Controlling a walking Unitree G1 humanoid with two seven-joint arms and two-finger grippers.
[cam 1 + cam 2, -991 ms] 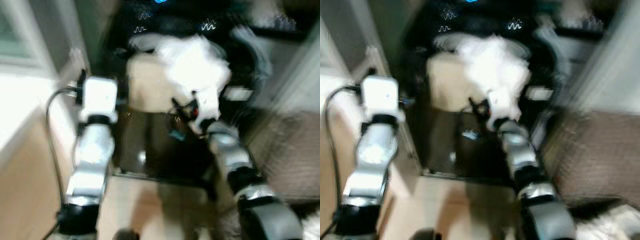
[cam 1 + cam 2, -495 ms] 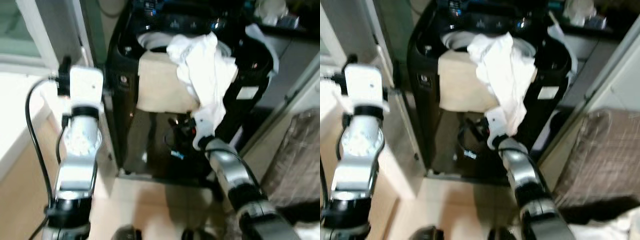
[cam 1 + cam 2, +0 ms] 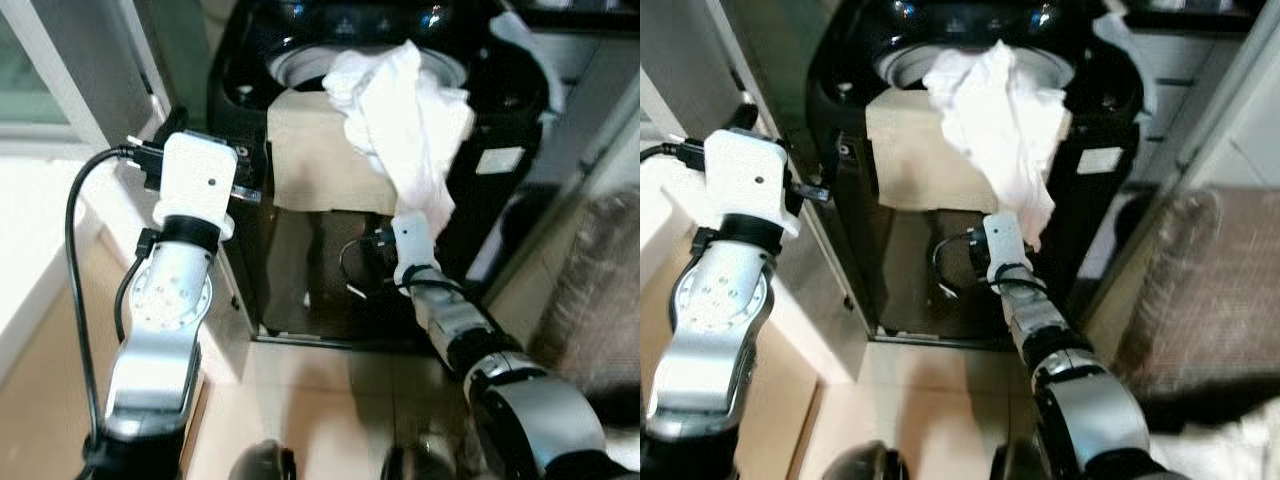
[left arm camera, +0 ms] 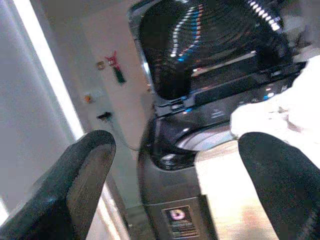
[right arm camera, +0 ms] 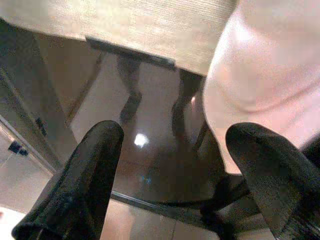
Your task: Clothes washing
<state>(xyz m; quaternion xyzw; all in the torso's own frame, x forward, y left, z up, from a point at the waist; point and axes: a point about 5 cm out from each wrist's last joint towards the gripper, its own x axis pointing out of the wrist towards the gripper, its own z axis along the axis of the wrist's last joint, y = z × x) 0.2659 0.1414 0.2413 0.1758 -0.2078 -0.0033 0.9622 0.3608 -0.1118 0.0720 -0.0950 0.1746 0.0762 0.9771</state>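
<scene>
White cloth (image 3: 410,125) was draped over the front rim of the black washer (image 3: 240,90), partly in the tub mouth, its tail hung down the front panel beside a beige towel (image 3: 310,165). Long axis was seen running near vertical, rim down to tail. Right gripper (image 5: 172,165) was held low at the front panel, fingers spread wide, nothing held; the tail end was just above and beside one finger (image 5: 270,165). Left gripper (image 4: 170,175) was raised off the washer's left corner, fingers also apart and empty, cloth farther off. Right arm judged nearer; the next move was judged to need a short reach up and inward to the tail.
</scene>
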